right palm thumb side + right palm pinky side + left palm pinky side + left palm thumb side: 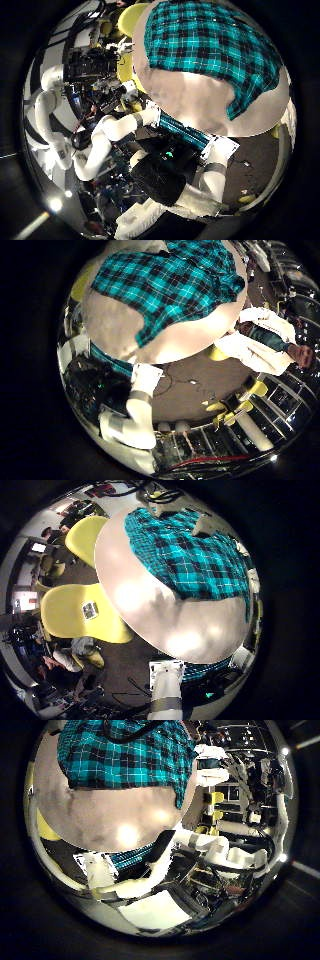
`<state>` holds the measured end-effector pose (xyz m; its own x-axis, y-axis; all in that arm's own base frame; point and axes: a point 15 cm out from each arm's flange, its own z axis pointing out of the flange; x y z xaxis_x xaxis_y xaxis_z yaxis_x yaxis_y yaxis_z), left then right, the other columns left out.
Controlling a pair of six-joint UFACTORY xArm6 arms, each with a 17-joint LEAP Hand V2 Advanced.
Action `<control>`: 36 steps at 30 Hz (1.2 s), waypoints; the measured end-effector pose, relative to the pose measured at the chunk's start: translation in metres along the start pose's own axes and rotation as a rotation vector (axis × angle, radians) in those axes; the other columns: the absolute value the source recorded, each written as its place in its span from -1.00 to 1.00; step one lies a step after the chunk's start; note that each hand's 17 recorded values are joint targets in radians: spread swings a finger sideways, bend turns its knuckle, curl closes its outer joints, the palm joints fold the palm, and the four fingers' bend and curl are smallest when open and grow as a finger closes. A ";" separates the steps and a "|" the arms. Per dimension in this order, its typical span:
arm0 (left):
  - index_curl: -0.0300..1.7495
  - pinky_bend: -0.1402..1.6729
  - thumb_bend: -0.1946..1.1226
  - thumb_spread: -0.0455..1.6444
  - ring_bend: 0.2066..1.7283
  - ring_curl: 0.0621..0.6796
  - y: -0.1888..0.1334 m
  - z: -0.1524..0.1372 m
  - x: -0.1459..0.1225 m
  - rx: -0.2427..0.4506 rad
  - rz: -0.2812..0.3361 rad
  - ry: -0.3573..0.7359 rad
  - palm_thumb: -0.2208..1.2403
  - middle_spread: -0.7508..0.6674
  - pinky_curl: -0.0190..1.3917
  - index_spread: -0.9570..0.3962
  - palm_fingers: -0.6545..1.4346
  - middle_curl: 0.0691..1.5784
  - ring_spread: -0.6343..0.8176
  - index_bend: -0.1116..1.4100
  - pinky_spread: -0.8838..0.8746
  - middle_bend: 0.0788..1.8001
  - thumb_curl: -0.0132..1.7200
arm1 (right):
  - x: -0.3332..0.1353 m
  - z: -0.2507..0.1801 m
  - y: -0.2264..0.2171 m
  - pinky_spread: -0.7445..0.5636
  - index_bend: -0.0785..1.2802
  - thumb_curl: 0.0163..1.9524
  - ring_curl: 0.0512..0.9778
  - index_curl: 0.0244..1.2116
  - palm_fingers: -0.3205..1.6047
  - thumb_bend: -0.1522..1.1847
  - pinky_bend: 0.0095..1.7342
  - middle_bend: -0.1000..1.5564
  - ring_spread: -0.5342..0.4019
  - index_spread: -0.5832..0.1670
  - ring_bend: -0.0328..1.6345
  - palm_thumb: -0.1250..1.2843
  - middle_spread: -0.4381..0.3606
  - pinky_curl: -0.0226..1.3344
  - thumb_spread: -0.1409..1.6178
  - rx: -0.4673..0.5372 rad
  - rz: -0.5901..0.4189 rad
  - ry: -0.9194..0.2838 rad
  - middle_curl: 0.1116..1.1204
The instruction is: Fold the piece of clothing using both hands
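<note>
One shirt, teal-and-black plaid, spread on one round table; finger states we cannot tell.

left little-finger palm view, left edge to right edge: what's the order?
Yellow chairs → bare round table top → teal plaid shirt lying on the table.

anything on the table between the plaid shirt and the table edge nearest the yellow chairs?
Nothing: bare table runs from the plaid shirt to the edge by the yellow chairs, in the left little finger side palm view.
</note>
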<state>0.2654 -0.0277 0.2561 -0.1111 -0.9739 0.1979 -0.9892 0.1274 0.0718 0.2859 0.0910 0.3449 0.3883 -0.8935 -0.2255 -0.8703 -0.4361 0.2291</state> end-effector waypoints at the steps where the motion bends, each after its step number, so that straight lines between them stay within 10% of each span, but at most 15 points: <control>1: -0.49 -0.51 -0.75 0.21 -0.41 -0.90 0.001 -0.001 -0.001 -0.001 -0.004 0.001 -0.55 0.07 -0.59 0.12 0.00 -0.60 0.10 -0.60 0.37 -0.87 -0.64 | 0.000 0.000 0.000 0.75 -0.64 -0.79 -0.68 -0.56 -0.34 -0.79 -0.32 -0.52 0.30 -0.42 -0.15 -0.50 0.00 -0.68 0.64 -0.001 0.001 0.000 -0.50; 16: -0.50 -0.49 -0.73 0.26 -0.39 -0.88 0.003 0.016 0.011 -0.021 0.033 -0.006 -0.44 0.12 -0.59 0.14 -0.02 -0.59 0.20 -0.61 0.35 -0.89 -0.64 | 0.026 -0.002 0.004 0.72 -0.64 -0.79 -0.68 -0.56 -0.34 -0.78 -0.31 -0.51 0.29 -0.40 -0.12 -0.49 0.02 -0.69 0.66 0.010 0.086 -0.020 -0.49; 25: -0.56 -0.38 -0.76 0.18 -0.28 -0.77 -0.016 0.049 0.012 -0.121 0.148 -0.180 -0.46 0.27 -0.55 0.26 -0.21 -0.64 0.31 -0.69 0.40 -0.90 -0.64 | 0.038 -0.003 0.006 0.72 -0.64 -0.80 -0.68 -0.56 -0.33 -0.78 -0.30 -0.51 0.28 -0.39 -0.10 -0.46 0.05 -0.71 0.70 0.004 0.134 -0.025 -0.49; 36: -0.61 -0.33 -0.75 0.11 -0.24 -0.70 -0.064 0.061 -0.020 -0.102 0.143 -0.334 -0.45 0.31 -0.53 0.32 -0.28 -0.65 0.38 -0.66 0.42 -0.87 -0.63 | 0.057 -0.006 0.025 0.70 -0.64 -0.80 -0.68 -0.56 -0.32 -0.78 -0.28 -0.50 0.26 -0.39 -0.07 -0.45 0.05 -0.72 0.71 -0.048 0.166 0.036 -0.49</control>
<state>0.3250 -0.0283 0.1878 -0.2888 -0.9504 -0.1157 -0.9488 0.2680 0.1669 0.2882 0.0284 0.3432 0.2517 -0.9566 -0.1471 -0.9083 -0.2859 0.3054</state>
